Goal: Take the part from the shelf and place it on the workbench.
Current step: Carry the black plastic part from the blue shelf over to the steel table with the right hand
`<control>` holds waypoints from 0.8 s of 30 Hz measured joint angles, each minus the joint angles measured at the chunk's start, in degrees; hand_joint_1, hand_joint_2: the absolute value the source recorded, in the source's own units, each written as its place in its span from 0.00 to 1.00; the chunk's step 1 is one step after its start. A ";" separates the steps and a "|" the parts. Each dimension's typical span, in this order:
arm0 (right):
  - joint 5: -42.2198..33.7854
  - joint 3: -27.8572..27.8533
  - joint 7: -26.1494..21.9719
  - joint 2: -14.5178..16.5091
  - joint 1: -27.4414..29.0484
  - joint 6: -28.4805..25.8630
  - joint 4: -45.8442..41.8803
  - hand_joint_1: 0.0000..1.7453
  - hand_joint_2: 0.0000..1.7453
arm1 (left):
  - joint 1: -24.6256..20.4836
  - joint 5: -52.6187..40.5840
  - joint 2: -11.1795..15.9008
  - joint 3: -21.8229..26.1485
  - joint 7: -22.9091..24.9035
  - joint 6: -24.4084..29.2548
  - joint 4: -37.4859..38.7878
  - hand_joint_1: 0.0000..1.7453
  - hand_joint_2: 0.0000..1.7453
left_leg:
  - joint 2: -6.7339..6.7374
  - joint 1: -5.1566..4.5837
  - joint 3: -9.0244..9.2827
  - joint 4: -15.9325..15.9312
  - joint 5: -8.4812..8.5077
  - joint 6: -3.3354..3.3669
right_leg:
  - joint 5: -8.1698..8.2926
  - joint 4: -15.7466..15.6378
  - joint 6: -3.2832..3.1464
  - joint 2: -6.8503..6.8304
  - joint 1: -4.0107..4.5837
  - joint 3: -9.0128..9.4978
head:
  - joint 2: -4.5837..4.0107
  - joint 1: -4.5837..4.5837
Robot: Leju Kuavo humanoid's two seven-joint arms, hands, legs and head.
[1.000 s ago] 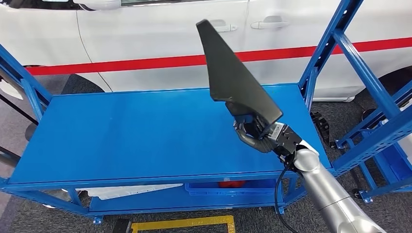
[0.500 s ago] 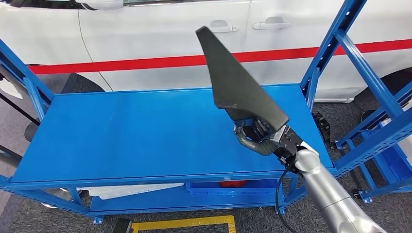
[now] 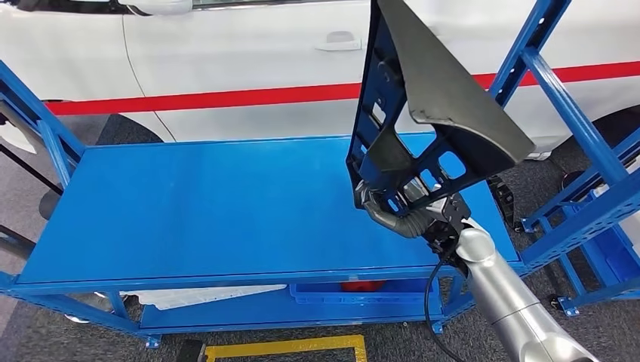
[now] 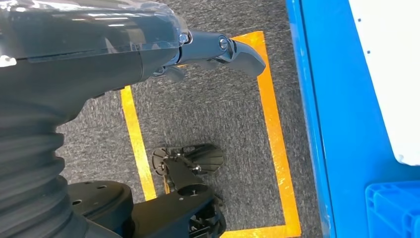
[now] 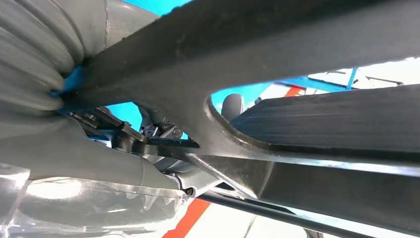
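The right hand (image 3: 404, 205) is gripping the black plastic trim part (image 3: 423, 105) by its lower, ribbed end, fingers wrapping the part's frame; the right wrist view is showing the dark ribs crossing close in front of the hand (image 5: 148, 144). The part is standing nearly upright in the air above the right portion of the blue worktop (image 3: 211, 211), touching nothing but the hand, its open lattice side facing the camera and its smooth wedge face pointing right. The left hand (image 4: 218, 49) is hanging beside the body over grey carpet and a yellow floor marking (image 4: 275, 129), holding nothing, its fingers apart.

The step in hand looks like turning the part above the worktop. To do it well, the wrist should be tipping the tall part down toward flat, so it is not landing on its narrow edge and toppling. The part's lower right corner is swinging close to the blue shelf upright (image 3: 521, 53) on the right, so steering leftward toward the bare middle seems wise, releasing only once the part is resting along its length. Beyond the worktop, a white car (image 3: 226, 53) with a red stripe is standing.
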 joint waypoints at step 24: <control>0.32 -0.09 -0.25 0.14 -0.14 -0.52 0.36 1.00 1.00 | 0.16 -0.29 0.29 -0.05 0.31 0.17 -0.01 0.00 1.00 | 0.07 1.23 -2.41 13.32 -8.00 -2.06 | 2.24 3.59 -2.08 -0.02 0.22 -5.79 | 0.00 -0.01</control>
